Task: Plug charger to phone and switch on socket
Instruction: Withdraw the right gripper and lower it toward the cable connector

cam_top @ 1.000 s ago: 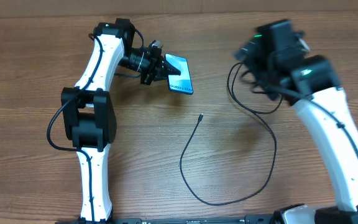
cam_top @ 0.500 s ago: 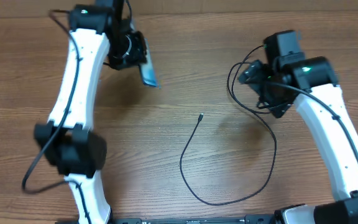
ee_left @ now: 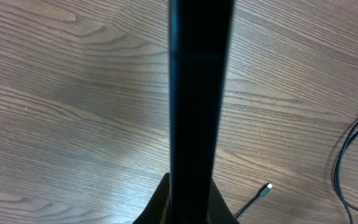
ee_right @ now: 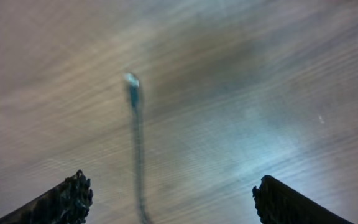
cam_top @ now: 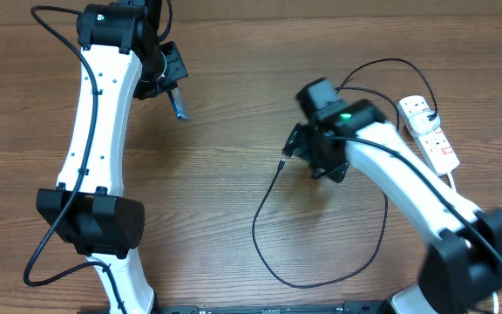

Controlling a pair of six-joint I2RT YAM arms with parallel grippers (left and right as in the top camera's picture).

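Clamping the phone (cam_top: 179, 106) edge-on above the table (cam_top: 234, 262), the left claw (cam_top: 173, 85) evidently exposed its port; the right claw (ee_right: 171, 180) hung open, empty, over the charger (ee_right: 134, 118) tip

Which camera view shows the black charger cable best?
The overhead view: the charger lies there nearly whole, tip to loops. The left wrist view shows only its tip and a bit of loop; the right wrist view shows the tip end, blurred.

Brown wood-grain table (cam_top: 216, 218), soft glare
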